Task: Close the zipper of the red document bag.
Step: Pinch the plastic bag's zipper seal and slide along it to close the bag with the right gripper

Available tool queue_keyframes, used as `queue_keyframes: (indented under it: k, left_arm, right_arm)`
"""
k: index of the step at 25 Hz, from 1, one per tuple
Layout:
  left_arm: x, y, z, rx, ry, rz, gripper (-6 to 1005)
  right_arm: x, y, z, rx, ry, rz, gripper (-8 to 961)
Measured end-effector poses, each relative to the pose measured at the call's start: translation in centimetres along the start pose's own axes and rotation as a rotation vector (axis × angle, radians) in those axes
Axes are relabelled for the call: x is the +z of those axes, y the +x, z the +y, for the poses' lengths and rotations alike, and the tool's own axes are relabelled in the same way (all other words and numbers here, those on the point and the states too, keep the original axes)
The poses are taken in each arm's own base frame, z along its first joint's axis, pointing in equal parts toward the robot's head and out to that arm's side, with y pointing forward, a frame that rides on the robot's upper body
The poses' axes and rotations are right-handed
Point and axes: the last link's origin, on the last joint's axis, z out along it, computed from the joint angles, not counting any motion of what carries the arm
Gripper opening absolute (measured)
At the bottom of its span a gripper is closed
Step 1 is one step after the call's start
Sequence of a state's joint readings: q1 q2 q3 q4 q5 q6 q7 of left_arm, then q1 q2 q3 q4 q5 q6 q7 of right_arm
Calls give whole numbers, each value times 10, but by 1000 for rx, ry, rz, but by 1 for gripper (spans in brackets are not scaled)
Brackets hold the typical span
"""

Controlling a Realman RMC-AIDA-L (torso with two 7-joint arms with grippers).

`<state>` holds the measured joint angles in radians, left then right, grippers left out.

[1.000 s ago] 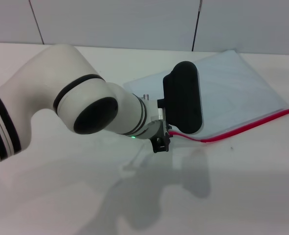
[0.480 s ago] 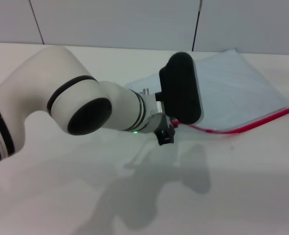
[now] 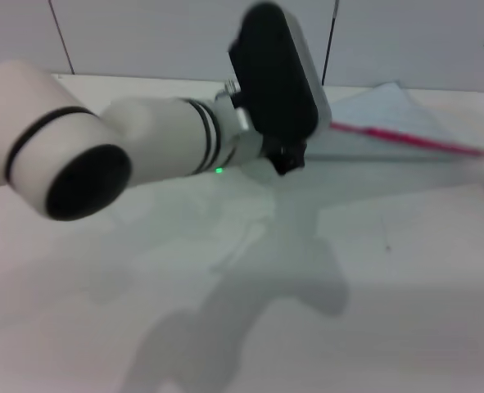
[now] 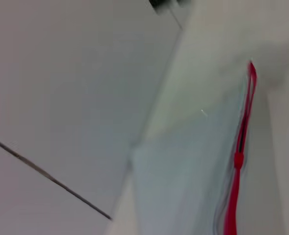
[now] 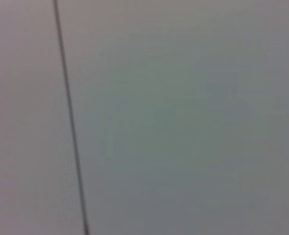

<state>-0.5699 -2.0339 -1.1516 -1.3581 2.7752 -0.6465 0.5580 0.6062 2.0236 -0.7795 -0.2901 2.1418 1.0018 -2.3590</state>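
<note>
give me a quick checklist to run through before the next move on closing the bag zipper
1. Left gripper at the zipper end: ok, it sits at the near end of the red strip in the head view.
2. Left grip on the zipper: ok, the fingers are closed on the red edge.
3. Bag lying flat on the table: not ok, its red edge looks raised off the surface.
4. Slider position: ok, a small red slider shows partway along the strip in the left wrist view.
5. Right gripper holding the bag steady: cannot tell, only a dark bit shows at the head view's right edge.
</note>
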Motion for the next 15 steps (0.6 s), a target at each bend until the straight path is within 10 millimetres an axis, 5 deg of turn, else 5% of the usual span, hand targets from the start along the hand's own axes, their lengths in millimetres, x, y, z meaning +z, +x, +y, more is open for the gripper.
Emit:
queue_keyframes:
  k: [15]
  left_arm:
    - [-36,25,-27,-12,174,178,57]
  right_arm:
    - [4,-81,9,-77,-292,41,651]
